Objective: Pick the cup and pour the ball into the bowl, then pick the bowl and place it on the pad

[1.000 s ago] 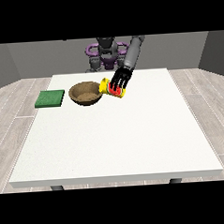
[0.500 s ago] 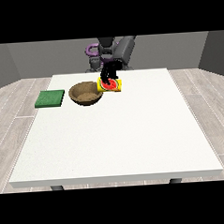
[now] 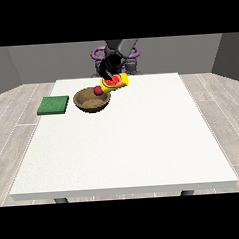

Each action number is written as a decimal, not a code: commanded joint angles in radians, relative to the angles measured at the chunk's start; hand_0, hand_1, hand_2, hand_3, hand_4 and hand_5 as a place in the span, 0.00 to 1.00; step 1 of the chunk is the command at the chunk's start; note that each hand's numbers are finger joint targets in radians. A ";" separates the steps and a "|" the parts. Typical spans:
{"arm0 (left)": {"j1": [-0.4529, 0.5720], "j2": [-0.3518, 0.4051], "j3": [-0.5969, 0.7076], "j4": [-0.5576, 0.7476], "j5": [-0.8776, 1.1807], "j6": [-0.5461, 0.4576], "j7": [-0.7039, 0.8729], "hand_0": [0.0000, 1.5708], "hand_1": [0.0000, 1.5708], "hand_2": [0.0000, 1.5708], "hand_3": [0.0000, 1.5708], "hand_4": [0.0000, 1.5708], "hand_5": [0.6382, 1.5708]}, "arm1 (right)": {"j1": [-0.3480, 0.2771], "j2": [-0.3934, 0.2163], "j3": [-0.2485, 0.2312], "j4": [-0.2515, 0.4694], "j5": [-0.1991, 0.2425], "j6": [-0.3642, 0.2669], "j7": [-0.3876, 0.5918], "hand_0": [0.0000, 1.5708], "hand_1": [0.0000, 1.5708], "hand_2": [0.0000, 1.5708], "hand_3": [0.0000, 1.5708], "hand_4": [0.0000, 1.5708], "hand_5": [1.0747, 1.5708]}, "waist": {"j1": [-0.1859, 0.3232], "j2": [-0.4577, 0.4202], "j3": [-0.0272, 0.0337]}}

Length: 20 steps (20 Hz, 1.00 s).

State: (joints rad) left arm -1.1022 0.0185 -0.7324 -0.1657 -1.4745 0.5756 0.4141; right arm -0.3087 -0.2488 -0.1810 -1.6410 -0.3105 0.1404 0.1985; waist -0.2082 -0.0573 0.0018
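A yellow cup (image 3: 115, 83) with a red watermelon slice pictured on its outside is tipped on its side, mouth towards the view's left, above the right rim of the brown bowl (image 3: 92, 102). The black hand at the view's right (image 3: 110, 69) is shut on the cup from above. A small red ball (image 3: 97, 90) is just out of the cup's mouth, over the bowl's far side. The green pad (image 3: 53, 105) lies flat on the table left of the bowl. The other hand does not show.
The white table (image 3: 133, 145) stretches wide towards the camera and to the right. The robot's body (image 3: 116, 55) stands behind the far edge. Grey floor surrounds the table.
The hand has lifted the cup, carried it left towards the bowl and tipped it further. The red ball has left the cup and now shows over the bowl.
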 commanded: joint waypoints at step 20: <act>0.450 0.190 0.629 -0.510 0.861 0.272 -0.689 0.99 0.99 1.00 1.00 0.83 0.98 | 0.093 -0.041 -0.095 -0.133 -0.045 0.020 -0.056 0.00 0.00 0.00 0.00 0.25 0.99 | 0.106 0.161 -0.0103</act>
State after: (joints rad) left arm -0.7718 0.1909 -0.1943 -0.5885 -0.7832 0.8040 -0.0818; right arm -0.2203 -0.2823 -0.2628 -1.7223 -0.3440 0.1603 0.1452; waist -0.1023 0.0345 -0.0072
